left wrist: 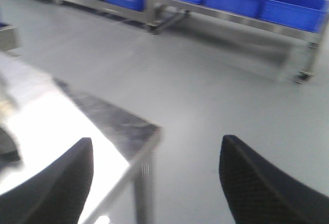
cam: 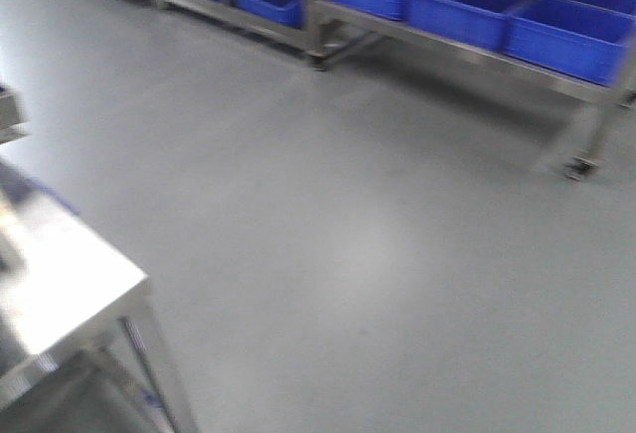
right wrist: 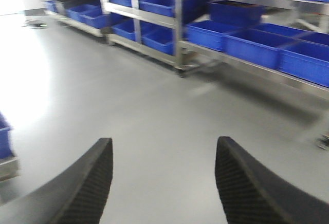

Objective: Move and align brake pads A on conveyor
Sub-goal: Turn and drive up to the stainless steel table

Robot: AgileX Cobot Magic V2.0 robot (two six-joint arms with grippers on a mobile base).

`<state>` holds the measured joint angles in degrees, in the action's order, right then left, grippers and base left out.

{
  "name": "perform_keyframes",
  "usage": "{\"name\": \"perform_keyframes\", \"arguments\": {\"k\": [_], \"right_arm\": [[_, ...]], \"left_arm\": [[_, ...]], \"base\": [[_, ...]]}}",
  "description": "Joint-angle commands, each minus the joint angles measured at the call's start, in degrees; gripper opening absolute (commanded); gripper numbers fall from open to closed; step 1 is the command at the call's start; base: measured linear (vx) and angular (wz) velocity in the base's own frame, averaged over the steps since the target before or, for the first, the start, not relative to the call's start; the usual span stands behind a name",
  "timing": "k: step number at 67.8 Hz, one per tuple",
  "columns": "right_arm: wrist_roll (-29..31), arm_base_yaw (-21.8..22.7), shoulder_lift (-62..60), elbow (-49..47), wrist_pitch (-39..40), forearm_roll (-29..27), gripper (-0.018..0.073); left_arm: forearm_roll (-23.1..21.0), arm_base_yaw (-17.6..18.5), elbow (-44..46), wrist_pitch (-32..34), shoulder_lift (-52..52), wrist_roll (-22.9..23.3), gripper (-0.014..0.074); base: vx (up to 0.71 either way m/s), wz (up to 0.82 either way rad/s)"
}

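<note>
Brake pads unseen; left fingers (left wrist: 54,185), right fingers (right wrist: 82,190) gape empty.

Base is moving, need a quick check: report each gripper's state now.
Left gripper: open, holding nothing.
Right gripper: open, holding nothing.

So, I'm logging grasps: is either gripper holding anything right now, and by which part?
Nothing is held. The left gripper and the right gripper are both open and empty.

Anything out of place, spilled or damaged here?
Nothing spilled or damaged. All views are blurred and show mainly grey floor, blue bins on steel racks and a steel table corner; no brake pads or conveyor appear. The left gripper and right gripper are open and empty.
</note>
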<state>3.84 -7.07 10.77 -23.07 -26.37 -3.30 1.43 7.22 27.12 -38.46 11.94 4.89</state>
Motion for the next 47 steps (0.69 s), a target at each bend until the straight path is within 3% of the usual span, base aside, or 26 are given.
{"name": "perform_keyframes", "arguments": {"k": [1, 47], "right_arm": [[0.6, 0.2, 0.6, -1.4, 4.2, 0.2, 0.0415], [0.6, 0.2, 0.6, -1.4, 4.2, 0.4, 0.0415]], "left_arm": [[-0.1, 0.2, 1.4, 3.9, 0.9, 0.3, 0.0502], [-0.1, 0.2, 1.4, 4.0, 0.9, 0.3, 0.0502]], "base": [[0.27, 1.02], [0.22, 0.86]]}}
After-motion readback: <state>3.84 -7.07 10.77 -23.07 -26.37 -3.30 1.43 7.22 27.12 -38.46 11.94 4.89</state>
